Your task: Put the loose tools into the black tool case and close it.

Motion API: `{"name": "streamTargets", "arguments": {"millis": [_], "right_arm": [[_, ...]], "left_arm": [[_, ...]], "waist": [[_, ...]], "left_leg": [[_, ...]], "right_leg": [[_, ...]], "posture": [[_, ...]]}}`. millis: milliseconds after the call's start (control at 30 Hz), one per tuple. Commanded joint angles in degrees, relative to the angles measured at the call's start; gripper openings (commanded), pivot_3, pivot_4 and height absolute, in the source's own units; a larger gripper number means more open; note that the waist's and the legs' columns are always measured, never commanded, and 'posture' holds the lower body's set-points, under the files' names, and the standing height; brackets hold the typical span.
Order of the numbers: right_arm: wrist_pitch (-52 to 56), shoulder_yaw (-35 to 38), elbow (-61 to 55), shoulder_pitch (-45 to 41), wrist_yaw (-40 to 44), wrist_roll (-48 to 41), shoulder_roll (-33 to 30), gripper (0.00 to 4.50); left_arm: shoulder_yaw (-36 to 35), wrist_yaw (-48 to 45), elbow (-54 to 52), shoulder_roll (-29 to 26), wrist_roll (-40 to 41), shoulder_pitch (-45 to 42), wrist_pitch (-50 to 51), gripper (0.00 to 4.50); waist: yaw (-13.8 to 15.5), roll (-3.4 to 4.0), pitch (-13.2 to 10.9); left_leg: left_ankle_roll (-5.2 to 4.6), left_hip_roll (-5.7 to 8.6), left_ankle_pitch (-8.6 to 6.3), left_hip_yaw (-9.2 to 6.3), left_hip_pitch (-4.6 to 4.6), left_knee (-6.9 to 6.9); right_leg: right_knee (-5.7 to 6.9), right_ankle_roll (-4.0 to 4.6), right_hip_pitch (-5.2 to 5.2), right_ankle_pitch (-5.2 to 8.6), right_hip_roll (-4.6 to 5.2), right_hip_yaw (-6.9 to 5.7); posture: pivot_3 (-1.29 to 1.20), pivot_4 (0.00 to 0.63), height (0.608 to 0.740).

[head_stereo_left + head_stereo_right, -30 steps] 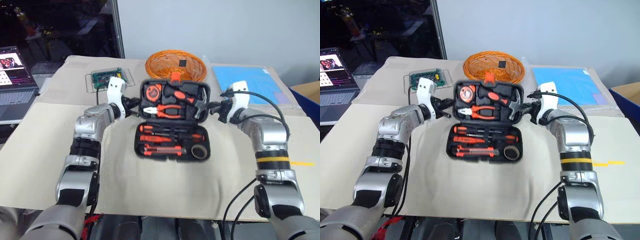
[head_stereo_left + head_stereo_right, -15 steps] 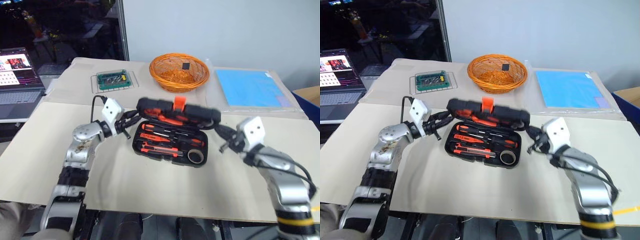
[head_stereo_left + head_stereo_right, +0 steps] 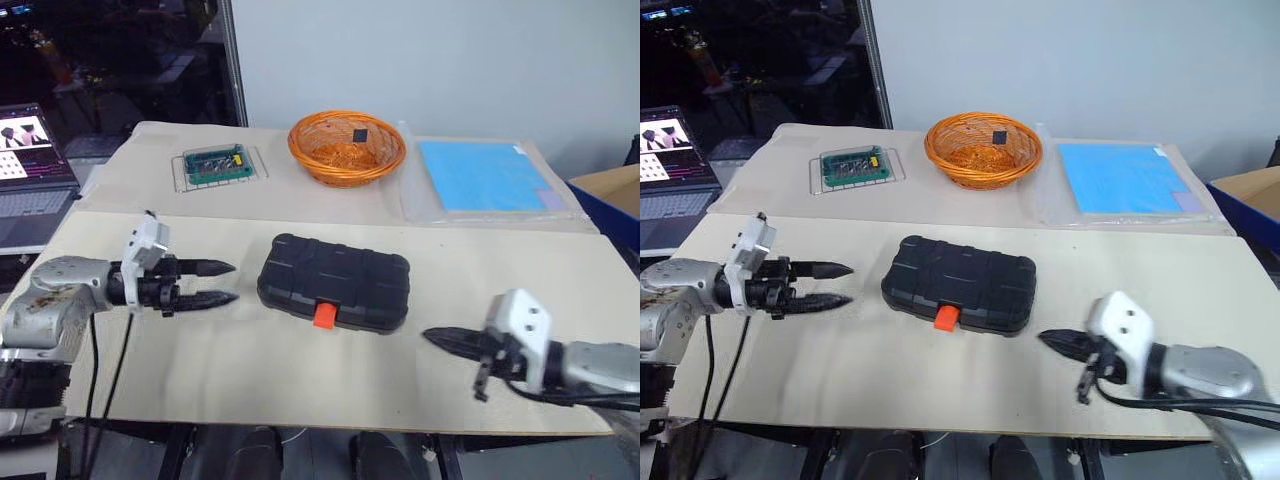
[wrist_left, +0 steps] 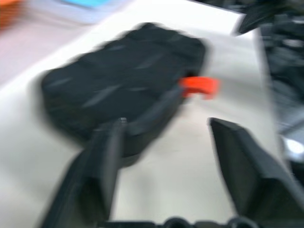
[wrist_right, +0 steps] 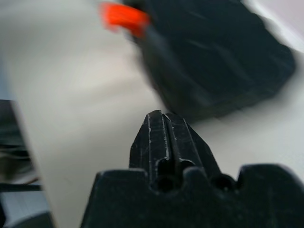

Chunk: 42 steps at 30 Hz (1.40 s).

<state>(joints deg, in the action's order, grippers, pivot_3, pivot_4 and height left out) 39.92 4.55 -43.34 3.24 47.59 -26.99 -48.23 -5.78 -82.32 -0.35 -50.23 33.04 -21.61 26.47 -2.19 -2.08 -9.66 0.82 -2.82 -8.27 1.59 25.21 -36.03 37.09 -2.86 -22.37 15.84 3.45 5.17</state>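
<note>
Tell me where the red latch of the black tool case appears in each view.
Left eye view: red latch, centre, on the case's near edge.
Right eye view, left of centre.
Left wrist view, right of the case.
Right wrist view, upper left.
Shared landmark: the closed black tool case.

One black tool case (image 3: 334, 283) with one red latch (image 3: 324, 316) lies on the table (image 3: 300, 370). Behind it are one orange wicker basket (image 3: 346, 147), one green circuit board (image 3: 214, 163) and one blue sheet (image 3: 482, 176). One laptop (image 3: 28, 165) stands at the far left, and two grippers show, the left gripper (image 3: 222, 283) and the right gripper (image 3: 432, 336).
</note>
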Motion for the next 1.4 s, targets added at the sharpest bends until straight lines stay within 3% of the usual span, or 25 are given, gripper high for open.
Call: {"name": "streamTargets", "arguments": {"millis": [33,167,367,467,567,767,833,933,1167,1400], "right_arm": [[2.0,-11.8,4.1,-6.6,-4.1,7.9,0.8,0.0],[3.0,-14.3,13.0,-14.2,-12.5,13.8,6.1,0.0],[1.0,-12.5,29.1,-25.9,-23.7,21.2,13.3,0.0],[-4.6,-14.3,37.5,-30.4,-23.1,22.8,15.7,0.0],[-3.1,-11.5,39.9,-32.3,-21.1,20.6,16.4,0.0],[16.1,-1.8,16.5,-22.8,-13.7,6.6,10.9,1.87],[23.3,1.7,9.9,-24.0,-15.9,0.7,14.9,2.54],[27.5,2.8,6.8,-27.8,-22.5,-0.4,22.5,2.21],[24.5,-3.5,9.1,-28.3,-29.8,4.8,27.0,0.04],[21.7,-9.7,12.9,-26.0,-30.9,8.0,27.0,0.04]], "left_arm": [[1.0,-0.4,-4.3,-0.1,0.6,-0.5,0.2,4.42],[2.9,1.2,-5.1,1.4,-0.6,-2.5,-0.9,4.42],[6.2,8.6,-2.5,7.1,-6.0,-8.4,-3.7,4.42],[9.5,11.1,1.0,10.1,-8.5,-12.8,-1.7,4.42],[14.2,15.3,5.4,13.0,-14.8,-18.6,-2.1,4.42],[20.3,11.7,16.6,16.1,-19.3,-26.1,-1.8,4.5],[21.8,10.8,20.2,16.8,-21.2,-27.0,-3.0,4.5],[23.3,9.2,22.3,17.5,-22.7,-26.8,-4.2,4.5],[23.1,8.7,21.8,18.5,-23.3,-26.8,-4.1,4.5],[22.7,9.0,20.1,18.1,-23.3,-25.9,-2.8,4.5]], "waist": [[0.0,0.0,0.0],[0.2,-0.01,0.0],[0.2,-0.01,0.0],[0.1,-0.01,0.0],[0.3,-0.01,0.0],[1.4,0.02,0.0],[0.9,0.02,0.0],[0.2,0.03,0.0],[0.3,0.04,0.0],[0.3,0.04,0.0]], "left_leg": [[-0.03,0.01,0.02,0.02,0.01,0.0],[-0.13,0.04,0.07,0.08,0.16,0.0],[-0.15,0.07,0.09,0.08,0.36,-0.09],[-0.16,0.08,0.1,0.08,0.36,-0.12],[-0.17,0.11,0.1,0.03,0.39,-0.08],[-0.26,0.2,0.05,-0.06,1.12,-0.07],[-0.34,0.18,-0.01,-0.07,1.12,-0.04],[-0.33,0.11,0.0,-0.13,0.96,-0.08],[-0.27,0.14,0.07,-0.09,0.85,-0.44],[-0.27,0.14,0.07,-0.1,0.87,-0.47]], "right_leg": [[0.0,0.0,-0.01,0.0,0.0,0.01],[0.0,0.31,-0.2,-0.19,-0.01,0.0],[0.04,-0.09,-0.36,-0.41,-0.08,0.01],[0.07,-0.15,-0.33,-0.45,-0.11,0.03],[0.09,-0.18,-0.32,-0.45,-0.17,0.06],[0.15,-0.25,-0.94,-0.43,-0.15,0.03],[0.13,-0.25,-0.98,-0.43,-0.17,0.05],[0.24,-0.16,-0.87,-0.48,-0.26,0.02],[0.54,-0.21,-0.73,-0.42,-0.17,0.0],[0.65,-0.19,-0.76,-0.41,-0.19,0.01]], "posture": [[0.0,0.15,0.74],[0.0,0.15,0.74],[0.0,0.15,0.74],[0.0,0.15,0.74],[0.0,0.15,0.74],[0.0,0.15,0.74],[0.0,0.15,0.74],[0.0,0.15,0.74],[0.0,0.15,0.74],[0.0,0.15,0.74]]}}
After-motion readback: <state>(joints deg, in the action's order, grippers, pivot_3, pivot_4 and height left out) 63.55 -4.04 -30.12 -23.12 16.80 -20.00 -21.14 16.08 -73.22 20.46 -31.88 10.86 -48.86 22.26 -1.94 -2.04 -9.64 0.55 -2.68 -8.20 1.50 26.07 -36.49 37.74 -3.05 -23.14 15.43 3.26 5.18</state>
